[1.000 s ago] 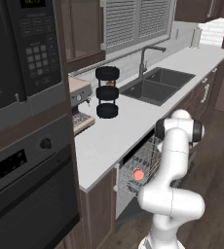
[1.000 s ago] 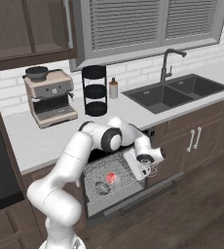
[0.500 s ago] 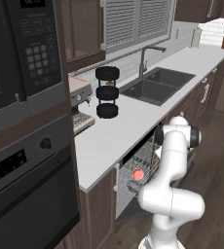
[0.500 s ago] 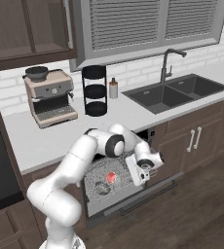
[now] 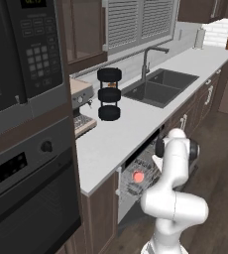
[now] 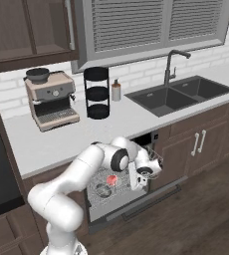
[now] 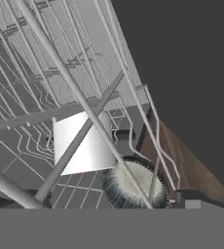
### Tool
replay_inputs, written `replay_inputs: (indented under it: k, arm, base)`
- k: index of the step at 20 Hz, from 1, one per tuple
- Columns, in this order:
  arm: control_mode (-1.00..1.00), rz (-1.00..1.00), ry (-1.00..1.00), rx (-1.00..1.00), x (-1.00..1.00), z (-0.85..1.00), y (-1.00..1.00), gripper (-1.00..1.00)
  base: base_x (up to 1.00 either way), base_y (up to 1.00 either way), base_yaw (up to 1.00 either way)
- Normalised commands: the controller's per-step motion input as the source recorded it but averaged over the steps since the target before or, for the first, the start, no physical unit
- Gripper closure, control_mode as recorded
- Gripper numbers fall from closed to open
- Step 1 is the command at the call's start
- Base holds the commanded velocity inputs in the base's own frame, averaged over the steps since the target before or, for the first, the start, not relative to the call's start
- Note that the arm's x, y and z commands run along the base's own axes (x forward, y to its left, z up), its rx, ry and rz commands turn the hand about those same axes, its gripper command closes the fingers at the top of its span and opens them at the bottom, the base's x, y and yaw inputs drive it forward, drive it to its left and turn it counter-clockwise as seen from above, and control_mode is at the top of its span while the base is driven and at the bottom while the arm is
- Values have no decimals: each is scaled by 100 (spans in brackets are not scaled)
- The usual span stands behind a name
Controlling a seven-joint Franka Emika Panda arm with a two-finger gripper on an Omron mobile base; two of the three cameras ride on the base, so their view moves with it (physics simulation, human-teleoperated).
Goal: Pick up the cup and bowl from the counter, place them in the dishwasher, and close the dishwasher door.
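The jaws cannot be told as open or closed, and nothing is seen being held, as the gripper (image 6: 142,175) is being hung low beside the rack (image 6: 117,185) of the dishwasher (image 6: 114,191). The cup (image 6: 111,180) and bowl (image 6: 103,190) are being shown lying in that rack, so shutting the door (image 6: 151,199) is judged to be next, calling for a hold under its edge. The bowl is being shown from the right base; from the left, the cup (image 5: 138,176) is being seen, and wires (image 7: 80,102) are being seen close from the hand.

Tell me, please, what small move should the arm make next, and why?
Probably lift the claw out of the dishwasher's wire rack. The cup and what looks like the bowl already sit in the rack, and the dishwasher door is down, so closing it seems to remain.
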Motion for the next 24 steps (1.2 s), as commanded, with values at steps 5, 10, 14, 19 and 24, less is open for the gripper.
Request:
replay_inputs:
  k: [5, 10, 14, 19, 24]
  arm:
    - [-100, -24, 12, 0, 75, -53, 36, -100]
    - [-100, -21, 3, 3, -2, 3, 0, -100]
    - [-100, -3, 0, 10, -77, 69, -28, -100]
    - [-100, 2, 0, 7, -97, 80, -24, -100]
    - [-100, 5, 0, 2, -100, 47, -3, -100]
  base:
    - [0, 0, 0]
    - [0, 0, 0]
    - [0, 0, 0]
    - [0, 0, 0]
    - [0, 0, 0]
